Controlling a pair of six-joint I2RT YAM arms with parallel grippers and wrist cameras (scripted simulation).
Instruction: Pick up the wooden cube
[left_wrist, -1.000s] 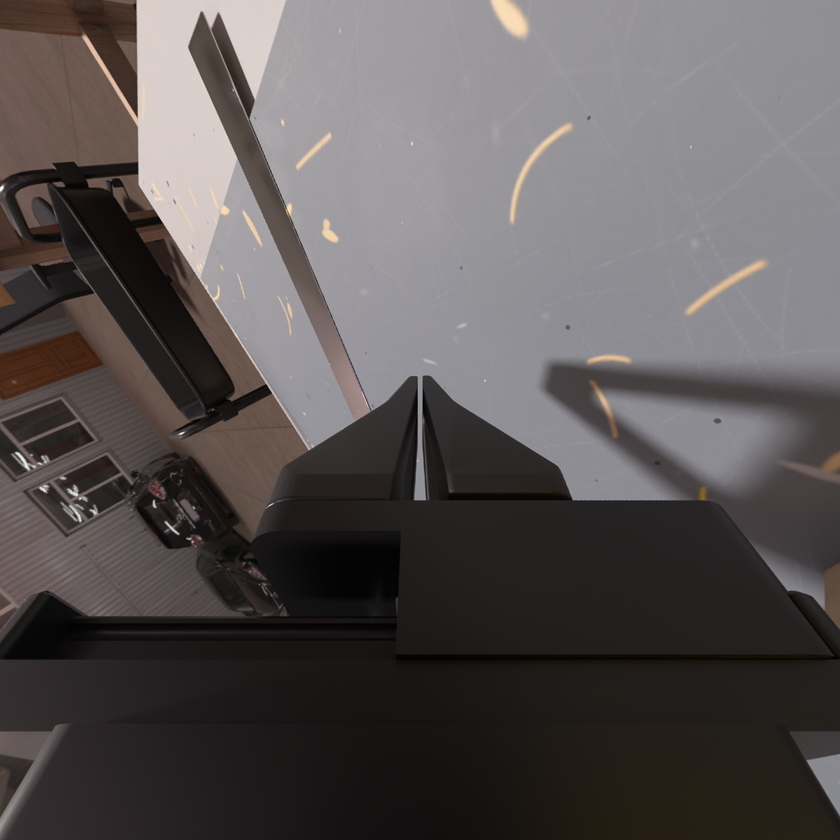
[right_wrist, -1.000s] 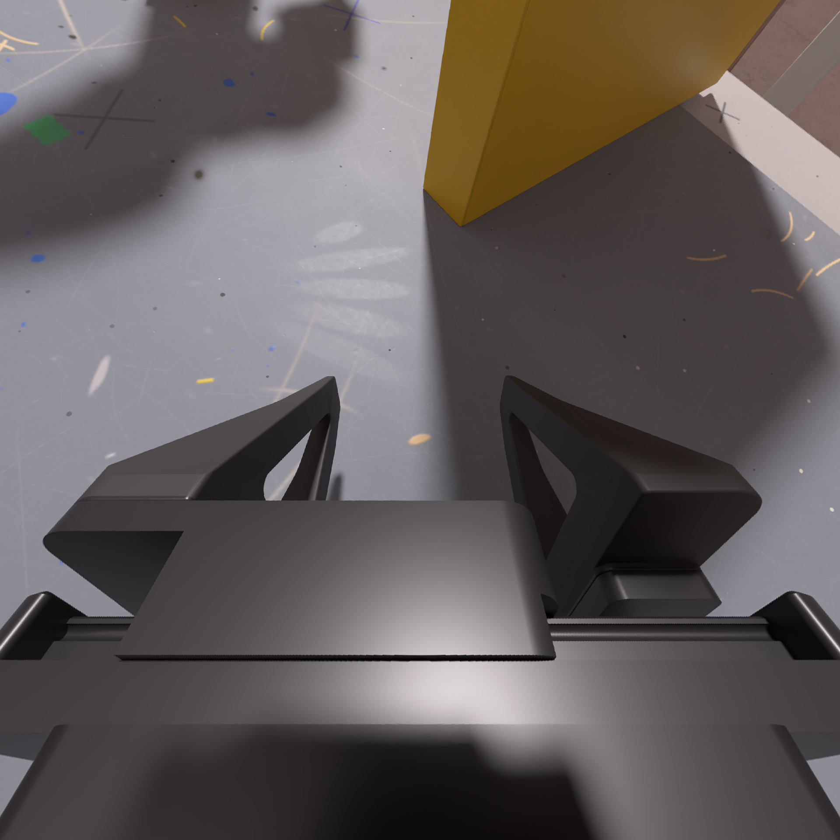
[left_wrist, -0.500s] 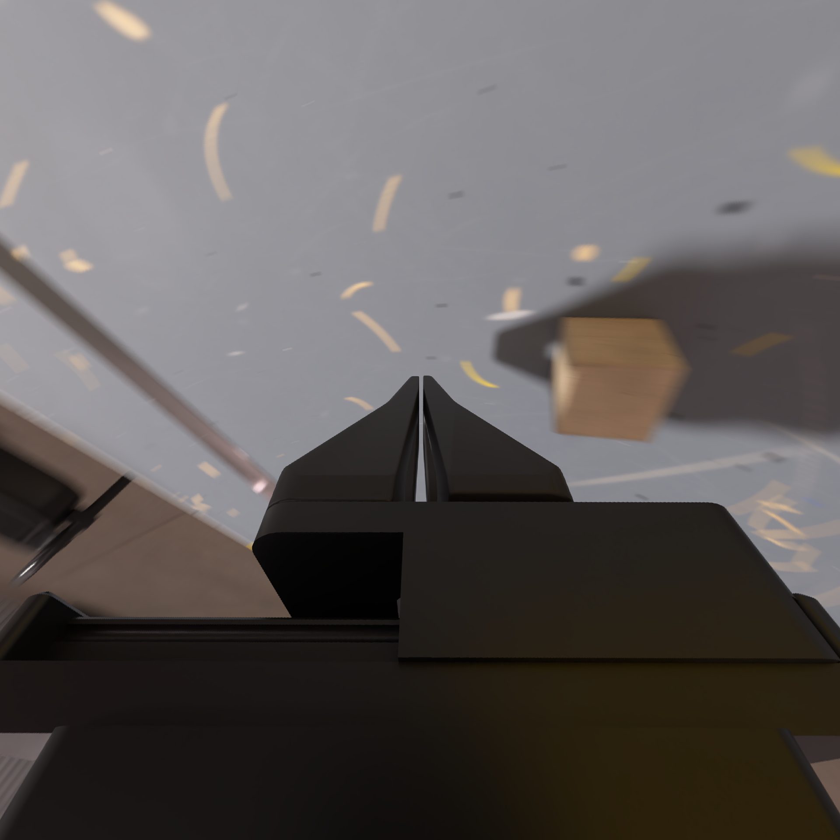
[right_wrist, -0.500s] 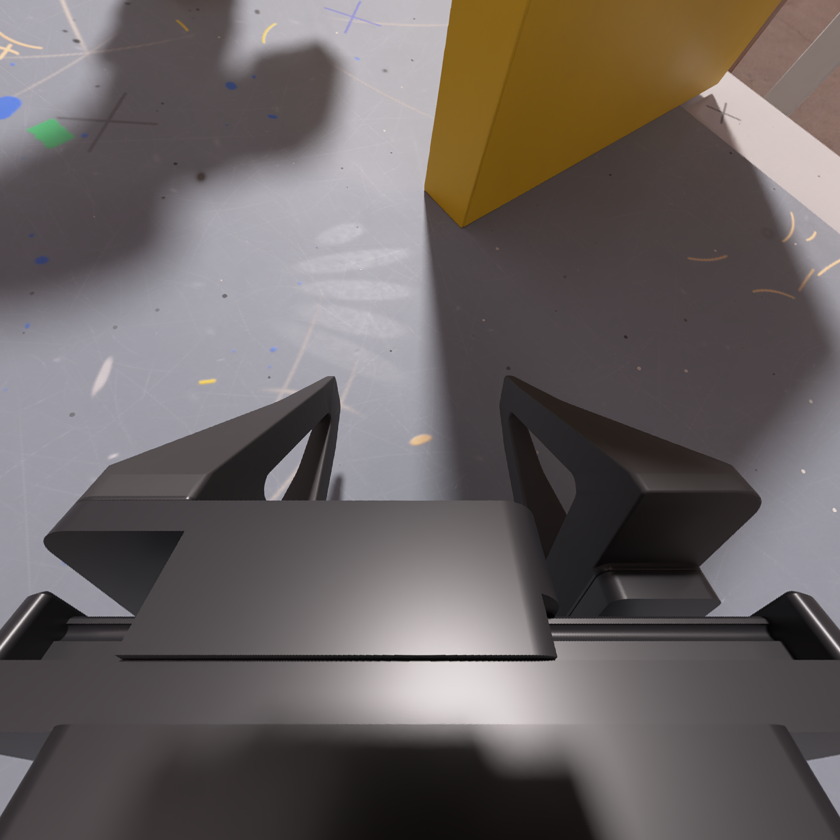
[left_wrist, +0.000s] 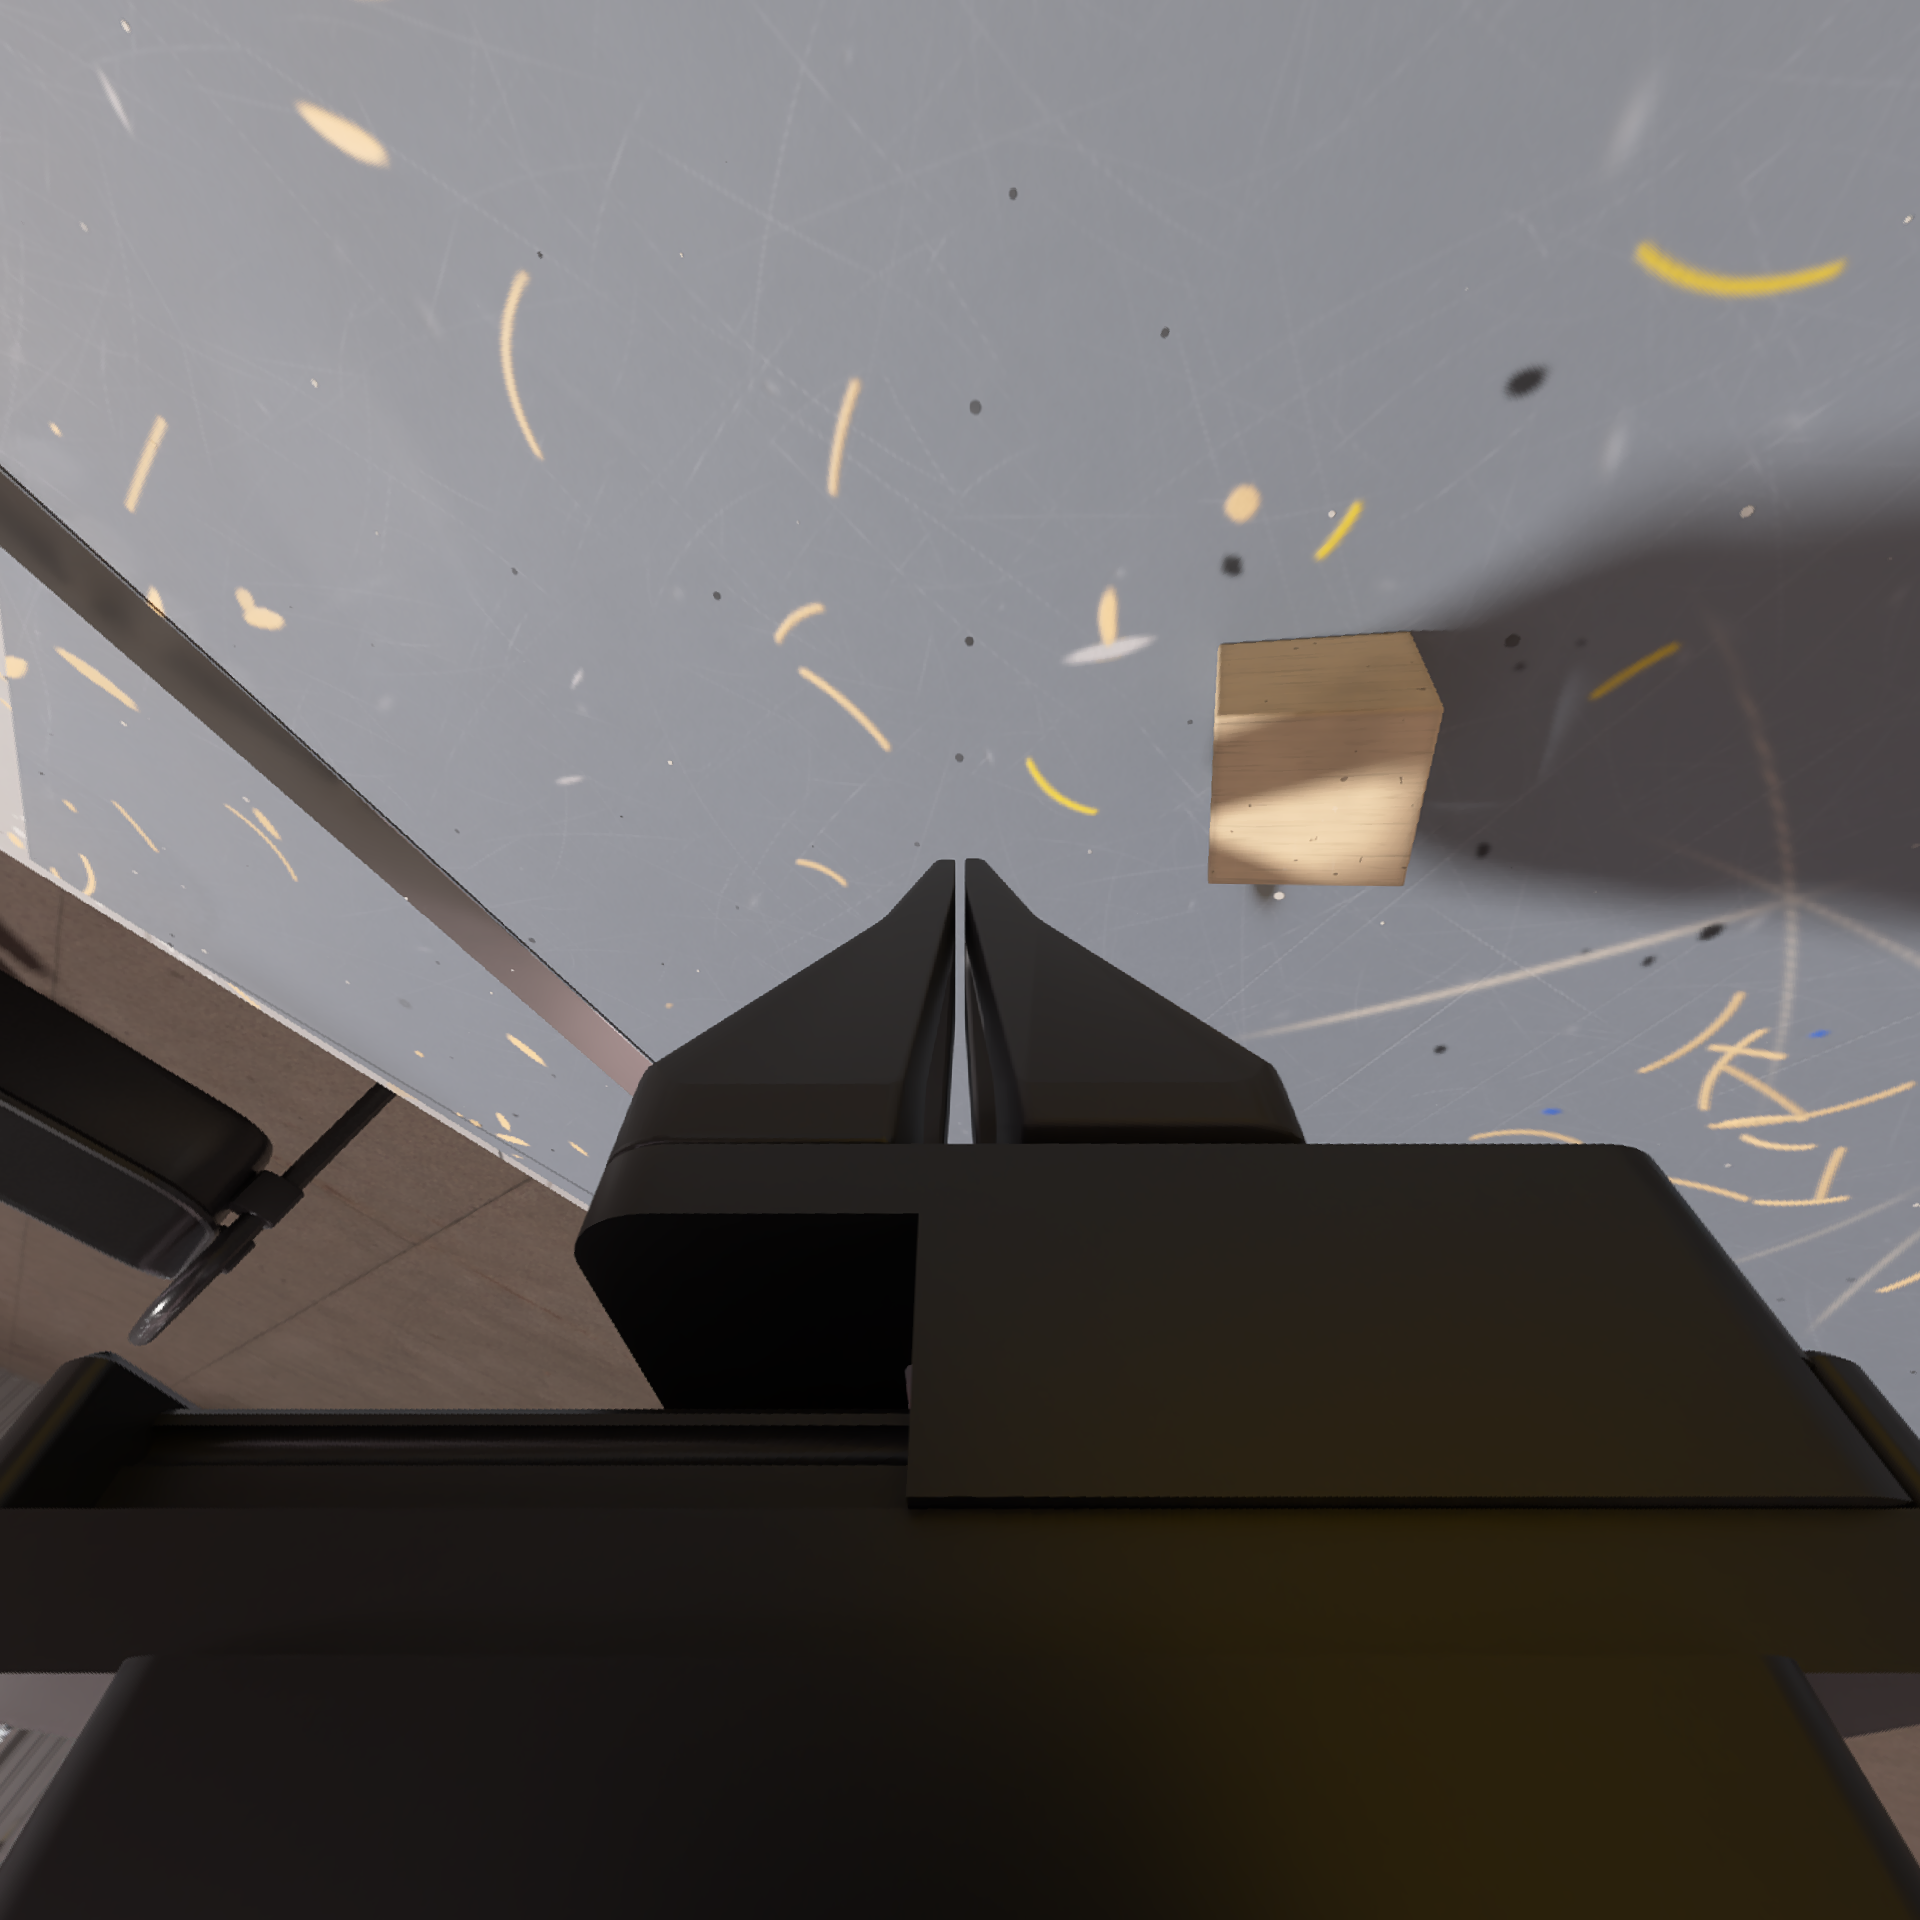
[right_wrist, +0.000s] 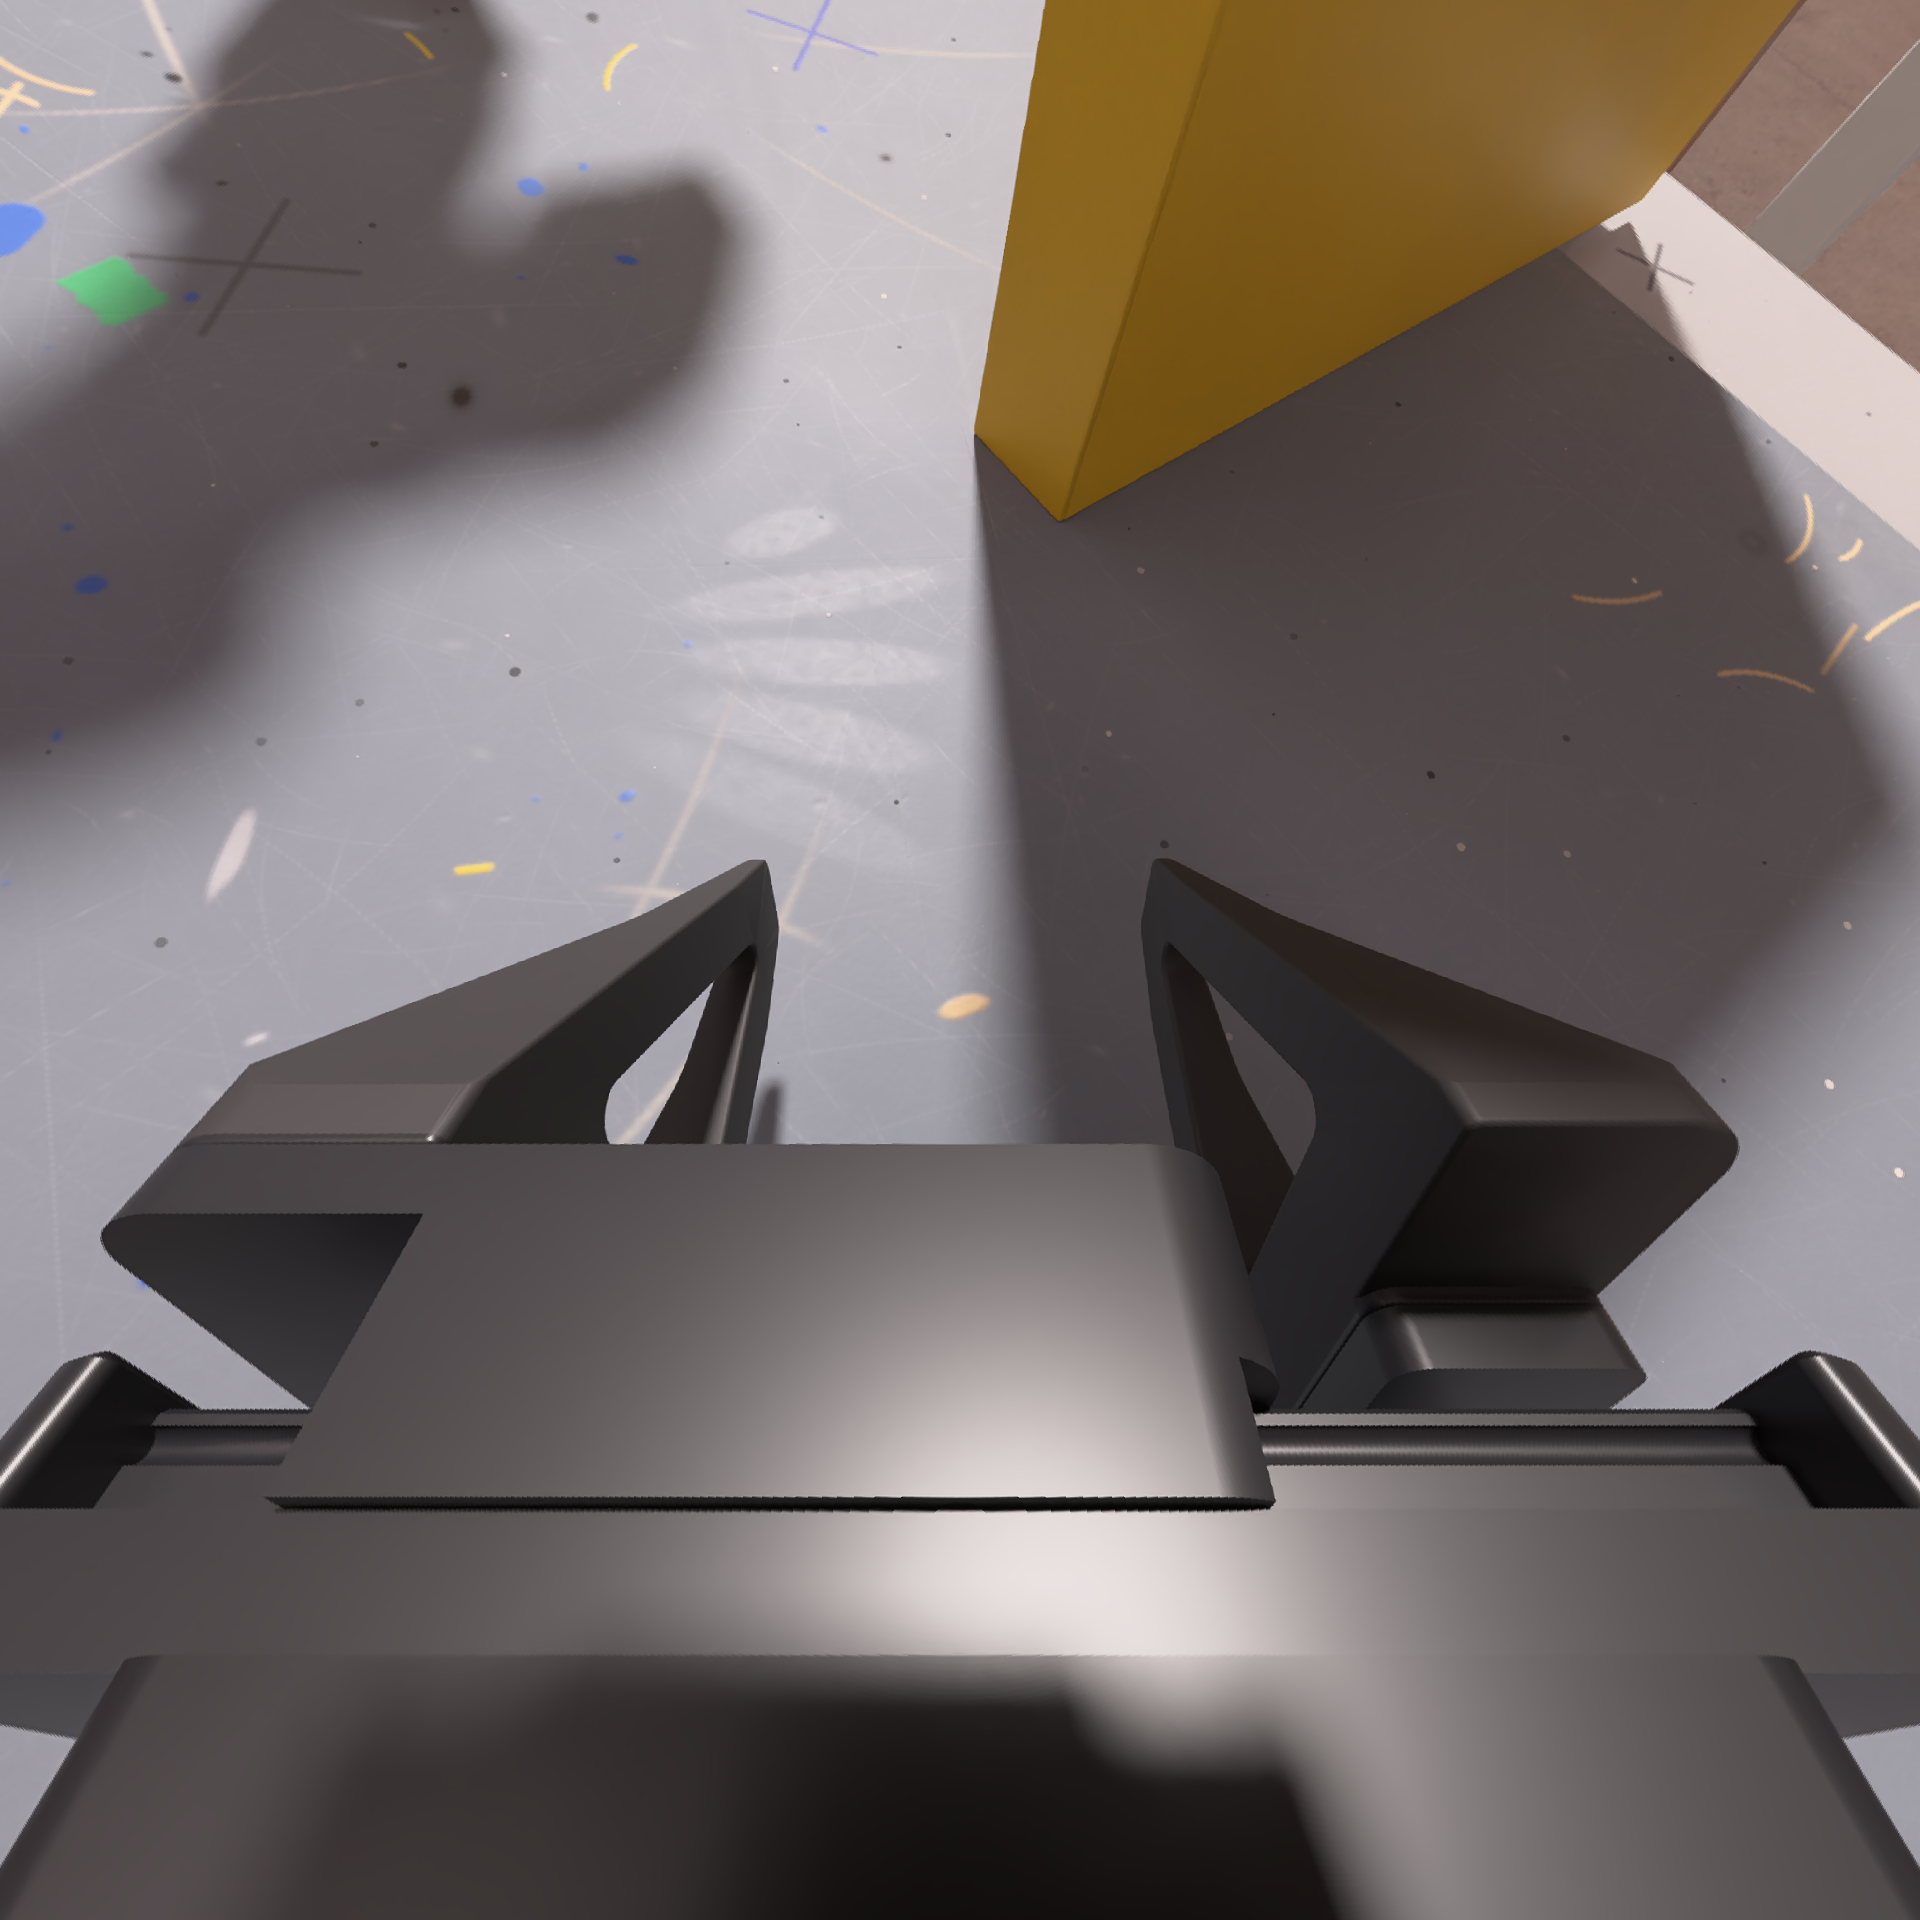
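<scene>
A pale wooden cube (left_wrist: 1320, 764) sits on the grey scratched table in the left wrist view, ahead and to the right of my fingertips. My left gripper (left_wrist: 958, 868) is shut with nothing in it, its tips a short way left of and below the cube. My right gripper (right_wrist: 956, 873) is open and empty above the grey table. The cube does not show in the right wrist view.
A tall yellow block (right_wrist: 1299, 229) stands on the table ahead of the right gripper. A metal strip (left_wrist: 312, 779) runs along the table's left edge, with a black chair (left_wrist: 114, 1164) below it. The table's right edge (right_wrist: 1766, 301) is near the yellow block.
The left gripper has swung to the right across the table, away from the table's edge, and the wooden cube has come into view. The right gripper has stayed still.
</scene>
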